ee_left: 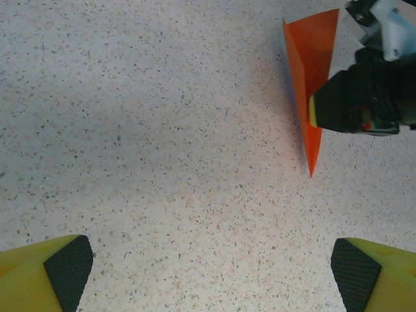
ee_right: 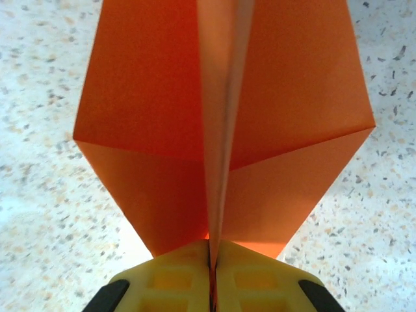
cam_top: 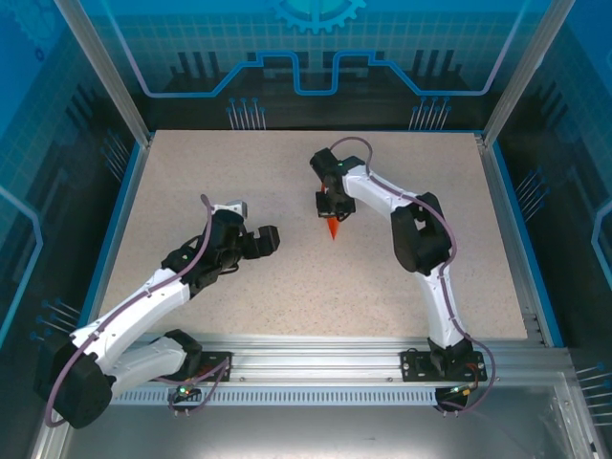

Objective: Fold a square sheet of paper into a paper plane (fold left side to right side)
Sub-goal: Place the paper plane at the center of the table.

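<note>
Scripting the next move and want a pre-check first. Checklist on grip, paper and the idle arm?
1. Grip: right gripper shut on the paper plane, jaws closed on its centre fold: ok.
2. Wings spread alike on both sides of the fold: ok.
3. Plane's tip off the table: cannot tell.
4. left gripper open, nothing between its jaws: ok.
5. Left gripper apart from the plane, bare table between them: ok.

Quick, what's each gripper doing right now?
Left gripper: open, holding nothing.
Right gripper: shut on the paper plane at its centre crease.
</note>
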Motion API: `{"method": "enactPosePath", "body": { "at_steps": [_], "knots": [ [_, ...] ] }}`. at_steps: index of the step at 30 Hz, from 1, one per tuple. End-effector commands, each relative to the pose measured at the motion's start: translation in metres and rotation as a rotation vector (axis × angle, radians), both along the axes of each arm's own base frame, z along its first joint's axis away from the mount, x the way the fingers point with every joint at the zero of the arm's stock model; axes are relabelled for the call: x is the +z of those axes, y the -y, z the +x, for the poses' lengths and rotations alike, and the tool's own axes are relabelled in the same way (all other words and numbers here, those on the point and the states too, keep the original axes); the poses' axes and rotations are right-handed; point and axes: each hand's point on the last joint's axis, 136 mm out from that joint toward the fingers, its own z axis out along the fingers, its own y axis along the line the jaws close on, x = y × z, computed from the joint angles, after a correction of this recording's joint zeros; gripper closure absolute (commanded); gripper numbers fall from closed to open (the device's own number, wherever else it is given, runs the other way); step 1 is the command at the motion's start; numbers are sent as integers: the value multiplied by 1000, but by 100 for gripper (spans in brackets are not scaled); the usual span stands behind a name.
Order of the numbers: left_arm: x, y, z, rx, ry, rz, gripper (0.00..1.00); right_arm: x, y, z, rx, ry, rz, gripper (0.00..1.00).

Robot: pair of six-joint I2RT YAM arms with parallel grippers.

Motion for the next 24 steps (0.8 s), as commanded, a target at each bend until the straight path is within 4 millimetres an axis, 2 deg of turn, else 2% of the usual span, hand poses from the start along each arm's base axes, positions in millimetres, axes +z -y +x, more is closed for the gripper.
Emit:
{"method": "enactPosePath", "body": {
  "at_steps": [1, 9, 19, 24],
  "knots": [
    [-11, -5, -9, -20, -25, 37, 1, -7, 12, -8, -17, -54, -69, 91],
    [-13, -4, -7, -24, -31, 43, 2, -10, 6, -9, 6, -65, -52, 88],
    [-10, -3, -7, -26, -32, 45, 2, 11, 5, -12, 35, -40, -49, 76],
    [-9, -4, -7, -24, -36, 47, 2, 30, 3, -15, 56, -16, -43, 70]
  ]
}}
